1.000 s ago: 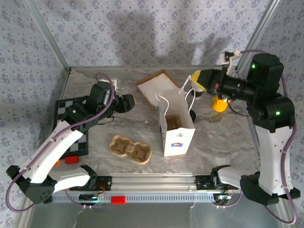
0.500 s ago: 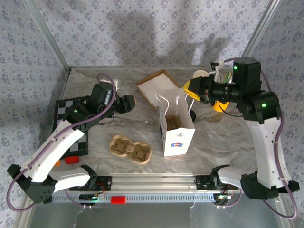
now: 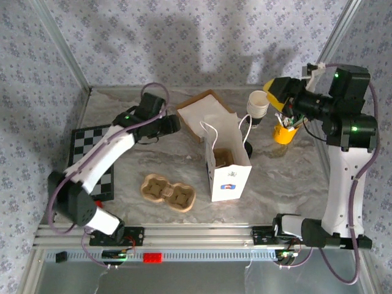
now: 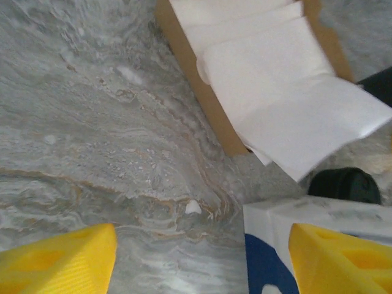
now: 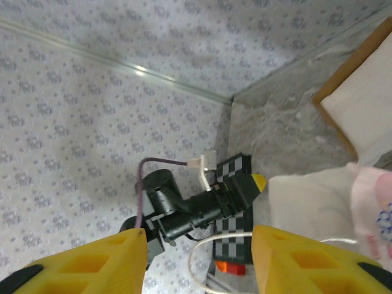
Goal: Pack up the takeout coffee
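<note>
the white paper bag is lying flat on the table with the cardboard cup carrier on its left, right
Not flat: the white paper bag stands upright with its mouth open, as the top external view shows. The cardboard cup carrier is on its left.

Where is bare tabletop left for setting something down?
Widest bare patch: right of the bag, in front of the yellow cup. A smaller strip lies between the checkerboard and the carrier. Crowded behind the bag: napkins, cup stack.

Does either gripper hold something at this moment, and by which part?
Nothing is held. The left gripper and the right gripper are both open, with nothing between their fingers.
</note>
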`<move>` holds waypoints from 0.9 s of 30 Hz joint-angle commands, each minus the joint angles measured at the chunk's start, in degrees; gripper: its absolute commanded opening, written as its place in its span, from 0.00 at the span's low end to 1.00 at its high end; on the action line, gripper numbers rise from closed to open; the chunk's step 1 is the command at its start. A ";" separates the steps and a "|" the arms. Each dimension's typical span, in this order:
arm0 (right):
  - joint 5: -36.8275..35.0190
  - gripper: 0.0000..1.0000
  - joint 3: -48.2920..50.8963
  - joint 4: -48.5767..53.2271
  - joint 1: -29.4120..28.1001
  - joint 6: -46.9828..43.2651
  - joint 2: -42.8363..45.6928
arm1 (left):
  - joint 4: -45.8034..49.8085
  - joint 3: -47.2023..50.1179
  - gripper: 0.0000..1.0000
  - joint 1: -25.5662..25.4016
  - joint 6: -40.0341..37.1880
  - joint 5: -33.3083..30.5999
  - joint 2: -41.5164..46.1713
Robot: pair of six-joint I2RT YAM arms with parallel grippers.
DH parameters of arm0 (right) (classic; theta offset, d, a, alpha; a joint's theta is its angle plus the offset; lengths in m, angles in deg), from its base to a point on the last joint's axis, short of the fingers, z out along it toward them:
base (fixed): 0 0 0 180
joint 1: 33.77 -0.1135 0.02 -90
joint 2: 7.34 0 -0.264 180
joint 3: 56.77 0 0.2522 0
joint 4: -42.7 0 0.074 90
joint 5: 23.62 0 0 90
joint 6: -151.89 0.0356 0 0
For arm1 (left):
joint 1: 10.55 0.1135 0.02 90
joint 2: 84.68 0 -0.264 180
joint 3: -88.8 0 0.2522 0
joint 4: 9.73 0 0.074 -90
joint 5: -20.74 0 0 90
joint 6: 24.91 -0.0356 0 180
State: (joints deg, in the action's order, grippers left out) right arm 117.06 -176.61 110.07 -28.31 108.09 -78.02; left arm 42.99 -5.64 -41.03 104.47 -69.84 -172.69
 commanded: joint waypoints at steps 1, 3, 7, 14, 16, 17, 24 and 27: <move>1.97 0.54 5.03 -4.87 4.38 -2.43 1.44 | -3.06 -5.17 0.76 0.14 4.21 0.93 -8.44; 0.24 0.59 7.59 -4.46 6.04 -4.29 1.73 | -0.69 -9.41 0.77 0.22 5.71 -1.24 -14.88; -0.97 0.63 11.44 -2.90 8.03 -6.94 1.29 | 1.64 -17.50 0.79 -0.19 6.43 -0.41 -26.01; -2.86 0.73 15.39 -3.22 8.78 -8.48 0.96 | 4.56 -25.53 0.79 -1.82 7.16 -5.08 -37.09; -2.99 0.76 15.73 -3.25 8.81 -8.65 0.89 | 4.85 -25.75 0.78 -2.27 6.93 -6.08 -38.10; -3.10 0.77 15.82 -3.16 8.80 -8.98 0.89 | 5.31 -25.68 0.75 -2.53 6.71 -7.75 -38.20; -3.78 0.84 16.15 -2.51 8.88 -9.68 0.98 | 8.82 -22.23 0.60 -1.18 5.01 -14.34 -35.91; -4.03 0.85 16.65 -3.18 8.83 -9.64 0.98 | 7.63 -16.97 0.57 0.21 3.98 -15.07 -32.27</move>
State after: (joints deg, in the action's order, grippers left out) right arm 113.61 -160.64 107.40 -19.85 99.74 -77.10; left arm 47.37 -26.19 -42.41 109.87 -81.21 -209.32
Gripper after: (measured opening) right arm 0.844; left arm 0.574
